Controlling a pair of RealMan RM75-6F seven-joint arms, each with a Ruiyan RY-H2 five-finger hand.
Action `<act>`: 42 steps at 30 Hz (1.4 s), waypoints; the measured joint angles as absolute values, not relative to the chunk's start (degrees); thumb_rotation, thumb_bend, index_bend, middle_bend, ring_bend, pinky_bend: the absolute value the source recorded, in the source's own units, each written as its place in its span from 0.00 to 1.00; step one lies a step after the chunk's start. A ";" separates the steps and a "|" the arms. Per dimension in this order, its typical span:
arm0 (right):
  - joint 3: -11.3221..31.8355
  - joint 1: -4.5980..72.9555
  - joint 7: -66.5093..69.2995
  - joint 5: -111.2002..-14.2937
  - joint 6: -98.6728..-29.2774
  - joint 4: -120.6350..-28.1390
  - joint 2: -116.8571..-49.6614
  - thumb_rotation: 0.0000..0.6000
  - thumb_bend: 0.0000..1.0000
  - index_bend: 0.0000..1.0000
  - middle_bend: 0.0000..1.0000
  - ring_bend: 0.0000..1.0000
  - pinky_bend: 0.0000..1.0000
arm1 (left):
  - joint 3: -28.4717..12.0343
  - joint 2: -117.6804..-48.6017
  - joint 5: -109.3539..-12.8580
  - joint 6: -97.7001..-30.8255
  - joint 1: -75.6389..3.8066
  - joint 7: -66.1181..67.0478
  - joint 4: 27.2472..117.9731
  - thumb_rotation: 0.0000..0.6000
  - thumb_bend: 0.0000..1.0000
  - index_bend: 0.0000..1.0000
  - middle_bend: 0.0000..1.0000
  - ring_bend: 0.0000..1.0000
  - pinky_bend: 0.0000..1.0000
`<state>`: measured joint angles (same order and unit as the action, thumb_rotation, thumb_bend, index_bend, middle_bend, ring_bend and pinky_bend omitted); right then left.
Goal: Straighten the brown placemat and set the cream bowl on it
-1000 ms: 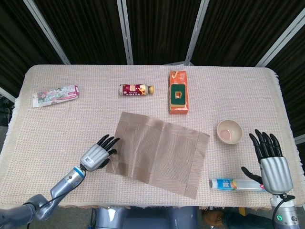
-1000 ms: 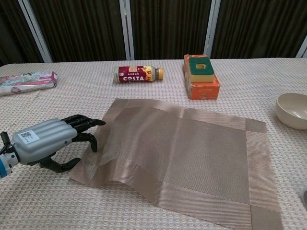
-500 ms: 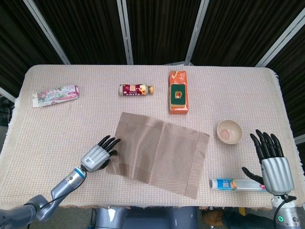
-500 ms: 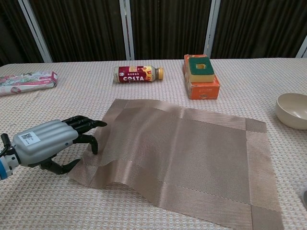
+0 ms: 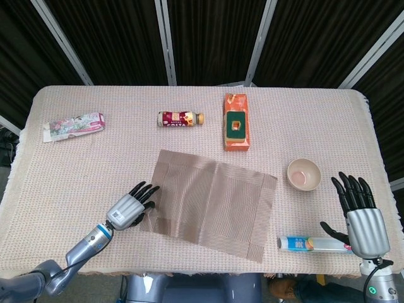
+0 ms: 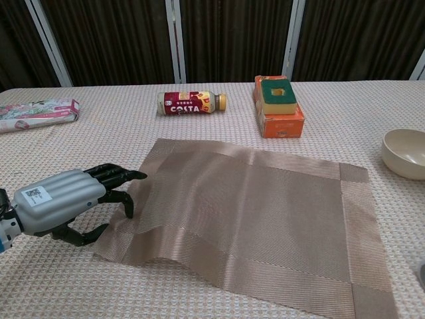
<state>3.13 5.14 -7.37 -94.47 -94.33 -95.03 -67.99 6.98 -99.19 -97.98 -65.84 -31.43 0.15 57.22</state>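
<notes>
Fingers, left hand (image 6: 60, 203): curled onto the near-left corner of the brown placemat (image 6: 255, 212), pinching its edge, which buckles up off the tabletop (image 5: 63, 158).
Fingers, right hand (image 5: 361, 218): spread, holding nothing, by the near-right tabletop edge.
Placemat: mid-tabletop, skewed, near-left corner rumpled.
Step advice: drag the corner low and steady toward the near-left, keeping the weave taut so the ripple flattens, not folds.
Cream bowl (image 5: 304, 174): right of the mat, apart from it, upright.
</notes>
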 measured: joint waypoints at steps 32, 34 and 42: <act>3.79 4.48 -5.00 -96.02 -95.20 -94.69 -67.84 1.00 0.00 0.05 0.00 0.00 0.00 | 5.42 -97.98 -97.03 -68.01 -31.65 -1.07 61.02 1.00 0.52 0.73 0.00 0.00 0.00; 3.85 4.47 -5.01 -95.99 -95.16 -94.67 -67.84 1.00 0.00 0.05 0.00 0.00 0.00 | 5.73 -96.72 -97.22 -68.37 -31.44 -0.84 62.38 1.00 0.52 0.74 0.00 0.00 0.00; 3.89 4.35 -5.07 -96.21 -95.32 -94.80 -67.78 1.00 0.00 0.05 0.00 0.00 0.00 | 7.95 -91.03 -97.61 -68.70 -30.05 1.95 69.58 1.00 0.51 0.75 0.00 0.00 0.00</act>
